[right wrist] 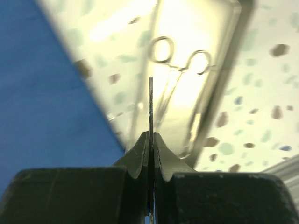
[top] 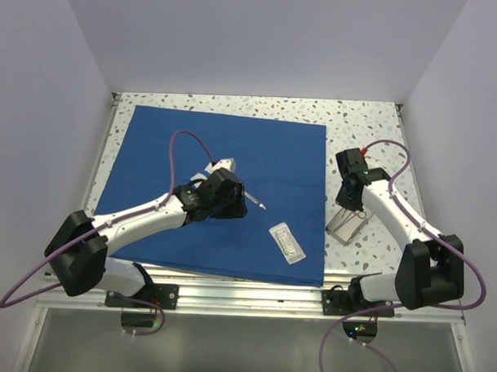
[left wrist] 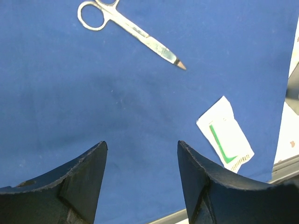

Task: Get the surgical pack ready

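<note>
scissors [left wrist: 133,30] flat on drape [left wrist: 70,93], well beyond wide-apart left jaws; right jaws tight on thin strip [right wrist: 151,107]

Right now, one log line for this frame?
left gripper open over drape | right gripper shut on thin strip above tray | scissors, packet on drape

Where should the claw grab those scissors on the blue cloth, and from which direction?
Across the narrow shanks just behind the pivot of the scissors, coming straight down from above. They lie flat on the drape, so no side offers an edge; the rings are wide and the blades taper. The open left gripper likely needs turning to straddle their slant.
</note>
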You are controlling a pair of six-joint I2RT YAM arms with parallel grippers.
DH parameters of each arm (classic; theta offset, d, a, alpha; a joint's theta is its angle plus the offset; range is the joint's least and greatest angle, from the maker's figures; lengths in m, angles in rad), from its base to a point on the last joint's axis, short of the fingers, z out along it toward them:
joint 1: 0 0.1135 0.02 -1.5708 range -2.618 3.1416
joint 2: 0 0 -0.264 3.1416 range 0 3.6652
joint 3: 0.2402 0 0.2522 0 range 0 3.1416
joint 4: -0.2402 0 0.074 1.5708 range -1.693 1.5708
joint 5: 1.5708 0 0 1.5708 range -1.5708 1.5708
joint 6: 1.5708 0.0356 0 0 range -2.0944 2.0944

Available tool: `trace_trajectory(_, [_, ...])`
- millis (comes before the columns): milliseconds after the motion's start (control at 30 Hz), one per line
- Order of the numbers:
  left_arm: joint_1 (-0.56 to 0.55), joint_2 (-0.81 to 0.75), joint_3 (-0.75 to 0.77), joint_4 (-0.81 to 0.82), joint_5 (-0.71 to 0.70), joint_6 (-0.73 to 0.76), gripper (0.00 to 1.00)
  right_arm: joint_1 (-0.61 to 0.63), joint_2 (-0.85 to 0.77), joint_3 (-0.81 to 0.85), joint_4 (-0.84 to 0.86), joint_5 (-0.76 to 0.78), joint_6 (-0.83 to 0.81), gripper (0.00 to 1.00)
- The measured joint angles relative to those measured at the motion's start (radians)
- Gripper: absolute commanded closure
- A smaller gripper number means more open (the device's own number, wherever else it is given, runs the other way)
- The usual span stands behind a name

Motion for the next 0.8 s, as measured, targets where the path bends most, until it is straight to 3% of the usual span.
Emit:
trace_trajectory(200, [0.029, 0.089, 0.088, -0.015, 0.011, -0.042, 0.35, -0.088, 0.098, -0.031, -0.01, 0.091, -0.024, 0.93])
trace_trajectory(467, [0.039, 0.285, 0.271, -0.125, 0.02, -0.128, 0.34, -0.148, 0.151, -0.041, 0.027, 0.097, -0.087, 0.54])
trace_trajectory(800, [0.039, 0.414, 0.385, -0.269, -0.032, -0.264, 0.36, -0.108, 0.048, -0.044, 0.057, -0.037, -0.13, 0.47])
